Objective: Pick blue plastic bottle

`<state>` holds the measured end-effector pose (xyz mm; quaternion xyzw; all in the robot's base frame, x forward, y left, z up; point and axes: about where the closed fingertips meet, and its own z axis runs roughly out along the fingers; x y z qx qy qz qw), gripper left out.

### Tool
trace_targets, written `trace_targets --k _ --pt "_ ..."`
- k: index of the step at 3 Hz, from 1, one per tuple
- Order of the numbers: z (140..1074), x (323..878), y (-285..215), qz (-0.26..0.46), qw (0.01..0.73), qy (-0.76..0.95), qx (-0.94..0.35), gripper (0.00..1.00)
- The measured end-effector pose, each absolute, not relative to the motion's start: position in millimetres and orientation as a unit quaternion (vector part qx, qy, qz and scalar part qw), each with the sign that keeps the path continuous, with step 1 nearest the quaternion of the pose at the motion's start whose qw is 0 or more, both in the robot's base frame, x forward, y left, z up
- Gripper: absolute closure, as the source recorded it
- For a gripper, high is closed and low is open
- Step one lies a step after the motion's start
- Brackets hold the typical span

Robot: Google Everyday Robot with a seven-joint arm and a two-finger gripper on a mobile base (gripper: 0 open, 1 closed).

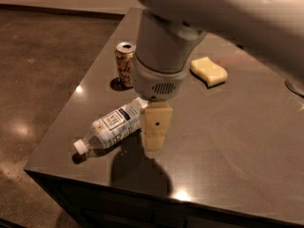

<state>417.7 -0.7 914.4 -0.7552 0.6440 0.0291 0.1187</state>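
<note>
The blue plastic bottle [110, 126] lies on its side on the dark table [223, 141], white cap pointing to the front left, label with a dark panel facing up. My gripper [154, 142] hangs from the grey arm just right of the bottle's base end, close above the table. Its cream fingers [156, 122] hide the bottle's far end. Its shadow falls on the table in front of it.
A copper-coloured drinks can [125, 64] stands upright behind the bottle, near the table's left edge. A yellow sponge [208, 71] lies further back on the right. The table's left and front edges drop to a brown floor [38, 80].
</note>
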Motion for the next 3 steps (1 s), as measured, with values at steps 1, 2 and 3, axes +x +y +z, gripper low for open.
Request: trace_targets --k 1,2,3 --pt "903.4 432.2 27.3 0.044 0.116 0.630 -0.767 0.00" --pt "895.7 441.3 46.7 0.051 0.114 0.617 -0.777 0.00" --pt "887.2 449.4 54.6 0.049 0.105 0.605 -0.787 0.00"
